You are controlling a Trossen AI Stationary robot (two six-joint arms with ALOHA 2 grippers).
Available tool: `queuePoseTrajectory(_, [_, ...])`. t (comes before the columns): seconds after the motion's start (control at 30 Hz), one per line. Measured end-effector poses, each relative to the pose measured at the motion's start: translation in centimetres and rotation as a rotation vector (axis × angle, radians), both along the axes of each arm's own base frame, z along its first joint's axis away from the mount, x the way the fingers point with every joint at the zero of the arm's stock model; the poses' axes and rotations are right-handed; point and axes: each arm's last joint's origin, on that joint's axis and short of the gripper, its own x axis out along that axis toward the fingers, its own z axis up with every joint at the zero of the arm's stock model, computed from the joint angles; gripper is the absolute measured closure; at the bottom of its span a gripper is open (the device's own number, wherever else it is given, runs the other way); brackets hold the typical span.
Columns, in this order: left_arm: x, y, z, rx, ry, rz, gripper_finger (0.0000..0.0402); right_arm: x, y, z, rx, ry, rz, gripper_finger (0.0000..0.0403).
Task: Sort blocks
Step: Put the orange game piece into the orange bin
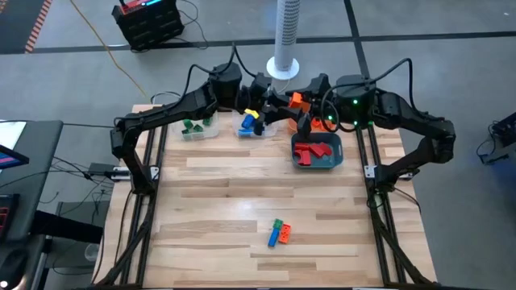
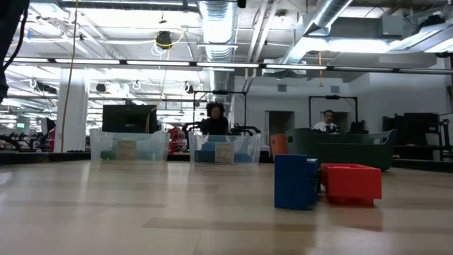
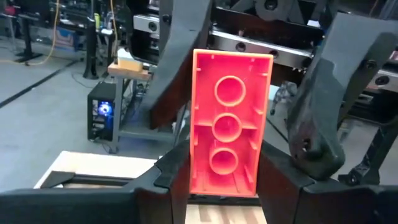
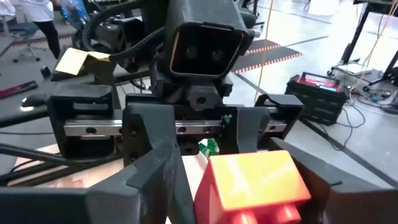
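An orange brick hangs in the air over the table's far edge, between my two grippers, which face each other. My left gripper is shut on it. My right gripper is open, with a finger standing on either side of the brick's free end. Green bricks lie in a clear bin, blue ones in a second clear bin, and red ones in the teal bin. A few loose bricks lie flat on the table near its near edge. My left gripper pinches the orange brick between its two fingers at one end, on the two long sides. It comes in level from the table's left. The brick runs along the fingers and sticks out past them, hollow underside toward the wrist camera, lifted clear.
The bins stand in a row along the far edge, with an orange bin behind the teal one. A white post rises beyond the table. In the low view a blue brick and a red one sit in front. The table's middle is bare wood.
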Motion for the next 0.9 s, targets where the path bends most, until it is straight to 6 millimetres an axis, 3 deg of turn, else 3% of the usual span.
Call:
queuePoseTrajectory(0.27, [0.0, 0.0, 0.1, 0.025, -0.010, -0.038, 0.0266, 0.1, -0.3, 0.0, 0.023, -0.010, -0.017, 0.0264])
queuePoseTrajectory(0.4, [-0.1, 0.3, 0.1, 0.002, -0.004, -0.001, 0.0253, 0.0, -0.6, -0.1, 0.021, -0.006, -0.028, 0.0264])
queuePoseTrajectory(0.6, [-1.0, 2.8, -0.5, -0.124, 0.064, 0.062, 0.0162, -0.1, -1.3, -0.4, 0.039, 0.008, -0.093, 0.0264])
queuePoseTrajectory(0.73, [-2.6, 4.4, -1.0, -0.117, 0.169, 0.120, 0.0113, -0.4, -2.0, -0.7, 0.099, 0.019, -0.142, 0.0264])
queuePoseTrajectory(0.9, [-5.1, 5.1, -1.0, -0.025, 0.289, 0.184, 0.0105, -1.5, -4.1, -2.4, 0.170, 0.157, -0.359, 0.0264])
